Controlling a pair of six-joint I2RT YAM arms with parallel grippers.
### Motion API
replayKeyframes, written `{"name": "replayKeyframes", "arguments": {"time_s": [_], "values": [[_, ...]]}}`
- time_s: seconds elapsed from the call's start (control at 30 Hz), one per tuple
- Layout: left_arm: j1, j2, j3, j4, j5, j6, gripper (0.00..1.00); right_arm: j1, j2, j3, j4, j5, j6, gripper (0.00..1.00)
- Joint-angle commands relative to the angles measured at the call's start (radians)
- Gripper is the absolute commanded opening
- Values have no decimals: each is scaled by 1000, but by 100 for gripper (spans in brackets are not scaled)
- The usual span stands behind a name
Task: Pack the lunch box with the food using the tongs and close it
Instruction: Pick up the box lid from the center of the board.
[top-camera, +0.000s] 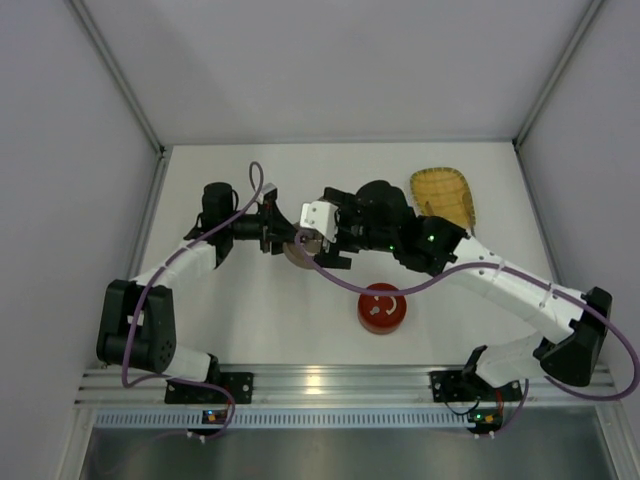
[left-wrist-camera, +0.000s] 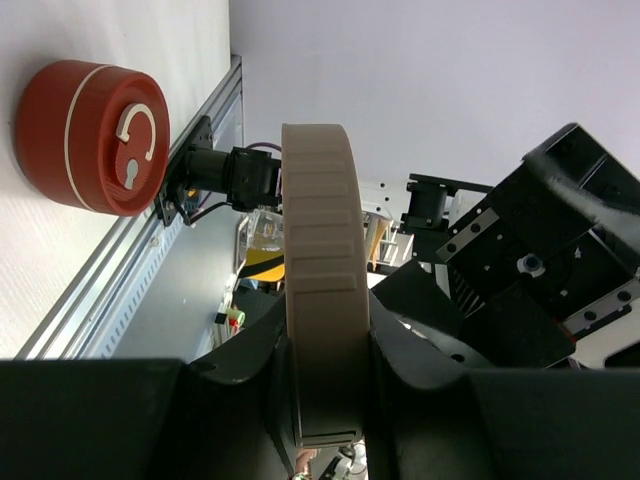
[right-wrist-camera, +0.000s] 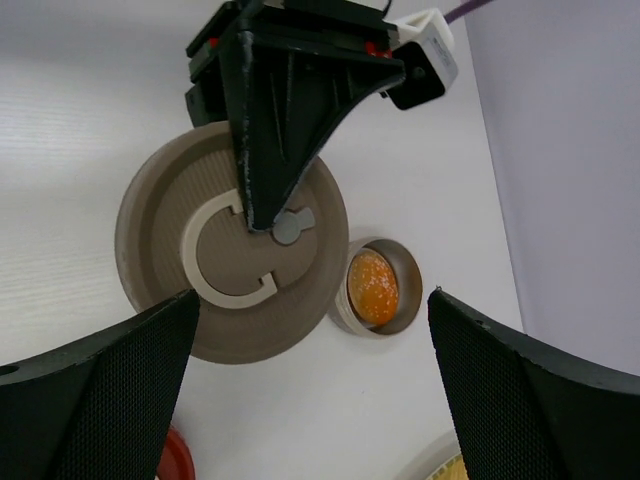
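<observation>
Clamping the round beige plastic lid (left-wrist-camera: 318, 220) across its two faces, the left gripper (left-wrist-camera: 325, 370) holds it on edge, apparently clear of the white table (top-camera: 250, 320), likely presenting it for a handover. The right gripper (right-wrist-camera: 315, 390) faces it, fingers spread wide and holding nothing. At the lid's lower right in the right wrist view, a small open round metal tin (right-wrist-camera: 407, 272) holds the round orange food piece (right-wrist-camera: 372, 285). A red round tin (top-camera: 381, 308) sits lower centre and a yellow woven tray (top-camera: 443, 195) upper right. The tongs show in part on the tray; no black piece shows.
</observation>
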Motion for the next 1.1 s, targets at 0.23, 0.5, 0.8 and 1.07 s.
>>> {"name": "replayKeyframes", "arguments": {"time_s": [0.23, 0.5, 0.8, 1.07], "values": [[-6, -9, 20, -4, 65, 34, 0, 95, 31, 20, -75, -19, -129, 94], [-23, -11, 26, -5, 78, 22, 0, 112, 54, 11, -47, 26, -165, 93], [-36, -19, 26, -11, 95, 22, 0, 118, 65, -20, 8, 98, -204, 91], [-41, -3, 28, -25, 114, 30, 0, 119, 74, -20, 152, 263, -162, 84]]}}
